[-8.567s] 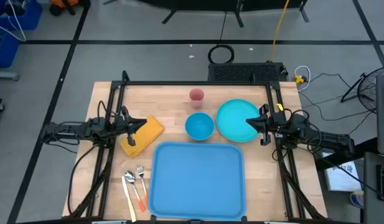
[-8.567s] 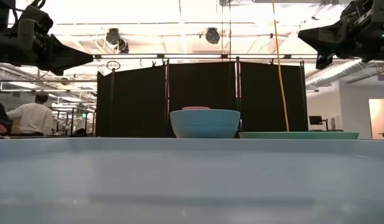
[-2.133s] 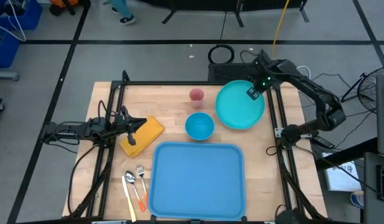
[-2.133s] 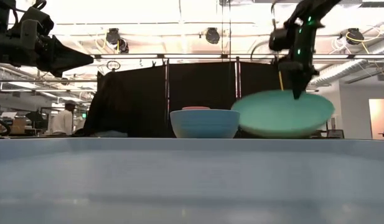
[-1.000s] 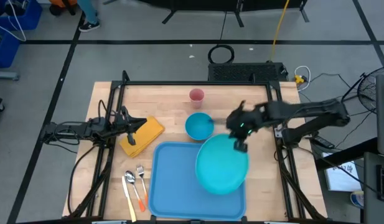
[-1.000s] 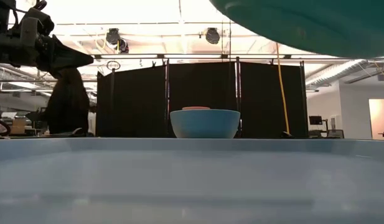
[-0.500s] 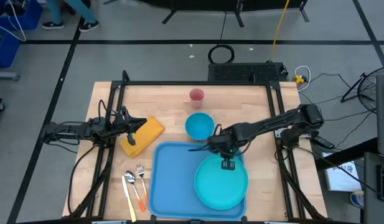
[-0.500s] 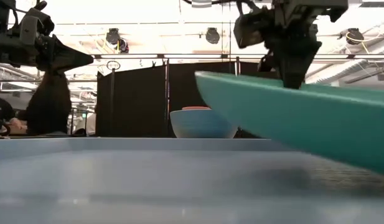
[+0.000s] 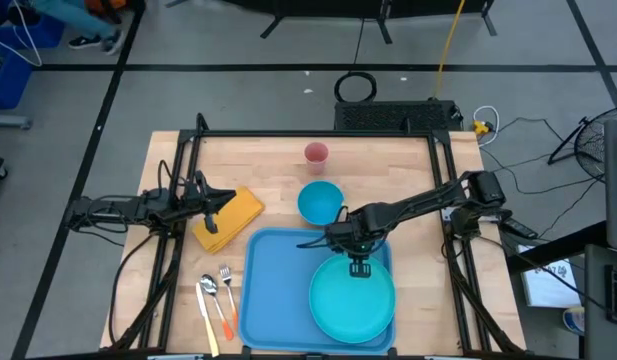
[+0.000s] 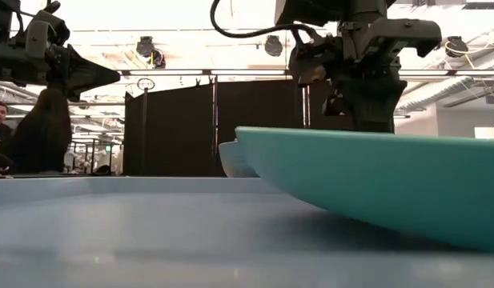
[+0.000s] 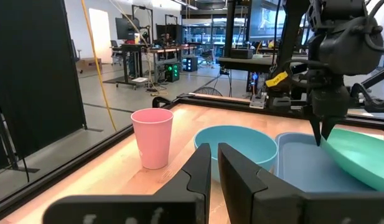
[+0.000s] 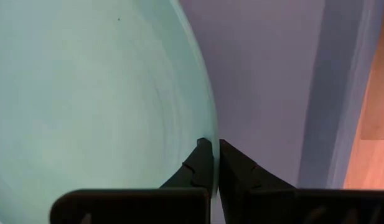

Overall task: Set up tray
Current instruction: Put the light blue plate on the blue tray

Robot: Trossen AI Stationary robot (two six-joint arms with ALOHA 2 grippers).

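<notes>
The blue tray [image 9: 278, 290] lies at the table's near edge. A round teal plate [image 9: 351, 298] sits over the tray's right half, tilted in the low view [image 10: 391, 180], its far rim raised. My right gripper [image 9: 358, 262] is shut on that far rim and also shows in the left wrist view [image 11: 321, 132]. My left gripper [image 9: 216, 205] waits shut above the yellow cloth [image 9: 238, 212] on the table's left side. Whether the plate's near edge touches the tray, I cannot tell. My right gripper [image 12: 213, 144] pinches the plate's far rim [image 12: 206, 127] between its two fingers [image 12: 203, 155], one finger over the plate's inside and one outside it. It comes from above, pointing down. The plate is tilted, sloping down from the held rim toward the near edge.
A small blue bowl [image 9: 320, 202] stands just beyond the tray's far edge, close to the right arm. A pink cup [image 9: 316, 153] stands farther back. A fork, a spoon and an orange-handled utensil [image 9: 216, 295] lie left of the tray. People stand in the room behind [image 10: 38, 132].
My right gripper has carried the plate from the table beside the blue bowl over the tray and toward the near edge, turning to point downward. The plate has moved from the table to just over the tray floor, still held by its far rim.
</notes>
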